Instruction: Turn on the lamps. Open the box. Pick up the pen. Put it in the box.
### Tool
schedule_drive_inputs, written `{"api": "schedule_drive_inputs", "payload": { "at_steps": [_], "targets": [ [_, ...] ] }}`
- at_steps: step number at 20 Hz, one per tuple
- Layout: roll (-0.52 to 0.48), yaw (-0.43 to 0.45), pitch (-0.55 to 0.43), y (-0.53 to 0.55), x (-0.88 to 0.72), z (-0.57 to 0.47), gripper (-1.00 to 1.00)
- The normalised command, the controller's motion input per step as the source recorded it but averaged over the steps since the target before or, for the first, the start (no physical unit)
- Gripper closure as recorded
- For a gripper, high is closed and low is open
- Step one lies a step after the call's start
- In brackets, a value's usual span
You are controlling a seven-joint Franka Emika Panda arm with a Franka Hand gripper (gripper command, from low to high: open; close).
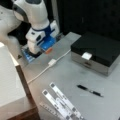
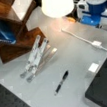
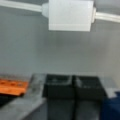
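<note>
In a front view my white-and-blue gripper (image 1: pixel 41 46) sits at the far left of the grey table (image 1: pixel 75 100), close over an orange patch and just beside the far end of the thin white cable with its small white inline switch block (image 1: pixel 51 62). The large flat box with black lid and silvery-grey sides (image 1: pixel 96 52) stands at the right, lid down, white tab on its front edge. The slim black pen with a short silvery section (image 1: pixel 89 90) lies on the bare table nearer the camera, well apart from me. In a front view with the white lampshade (image 2: pixel 57 2), the shade glows, the pen (image 2: pixel 61 81) lies mid-table, and the box (image 2: pixel 105 88) fills the near right corner, closed. In the wrist view my black fingertips (image 3: pixel 60 86) appear pressed together with nothing between them; the switch block (image 3: pixel 70 15) lies ahead. My judgement: lamp step is in hand or just finished; box unopened, pen untouched. The lid tab calls for a reach right.
</note>
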Motion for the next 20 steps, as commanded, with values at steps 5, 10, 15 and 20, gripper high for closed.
{"api": "schedule_drive_inputs", "payload": {
  "at_steps": [5, 10, 15, 20],
  "targets": [
    [-0.164, 0.008, 0.136, -0.11, 0.22, 0.29, -1.0],
    [-0.13, -0.055, 0.144, -0.11, 0.27, 0.24, -1.0],
    [-0.205, -0.004, 0.158, -0.09, 0.34, 0.24, -1.0],
    [-0.206, 0.144, 0.256, 0.0, 0.4, 0.29, -1.0]
  ]
}}
